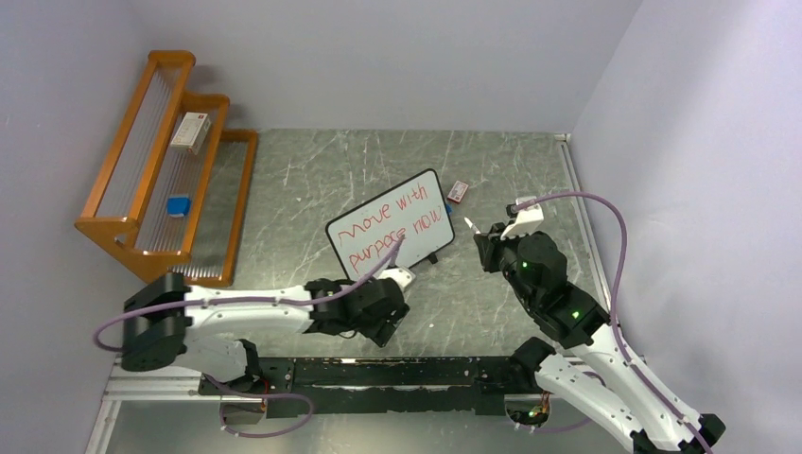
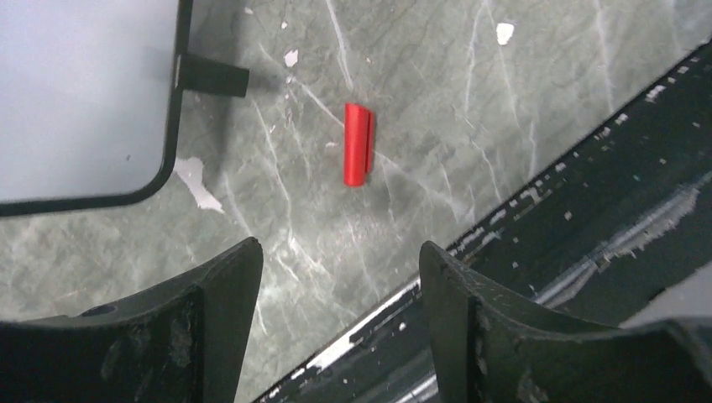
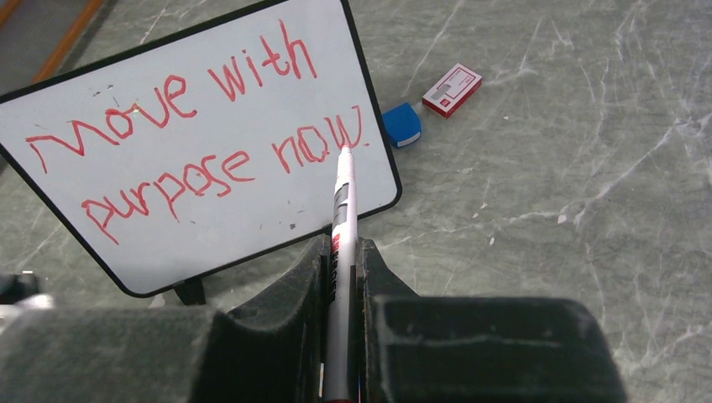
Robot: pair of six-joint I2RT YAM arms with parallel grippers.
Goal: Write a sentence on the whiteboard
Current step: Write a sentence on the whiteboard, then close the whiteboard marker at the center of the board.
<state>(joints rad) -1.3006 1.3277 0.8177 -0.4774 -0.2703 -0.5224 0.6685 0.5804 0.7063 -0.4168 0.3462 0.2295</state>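
The whiteboard (image 1: 390,225) is sitting in the middle of the top view, turned at a slant on the marbled table (image 1: 312,170). It is already carrying "Move with purpose now" in red, so I'd judge the writing done or all but done.

The right gripper (image 3: 342,252) is clamping a white marker (image 3: 344,193) tight between its fingers. In the wrist view the bare tip is pointing at the last word, though I cannot tell whether it is touching the surface. From above it looks to be hanging just off the board's right edge.

The left gripper (image 2: 340,252) is holding its fingers apart with nothing between them. It is looking down at a red cap (image 2: 358,144) lying near the centre of its frame, with the board's corner at the upper left.

The risk I'm seeing is that uncapped tip. If it is swinging low across the board, it could streak or smear the fresh letters. A push from the pen could also shove or tip the board on its small black feet (image 3: 191,290).

The cap is small and rounded. A finger landing off-centre could send it rolling toward the dark rail (image 2: 604,210) at the lower right, or knock it against the board.
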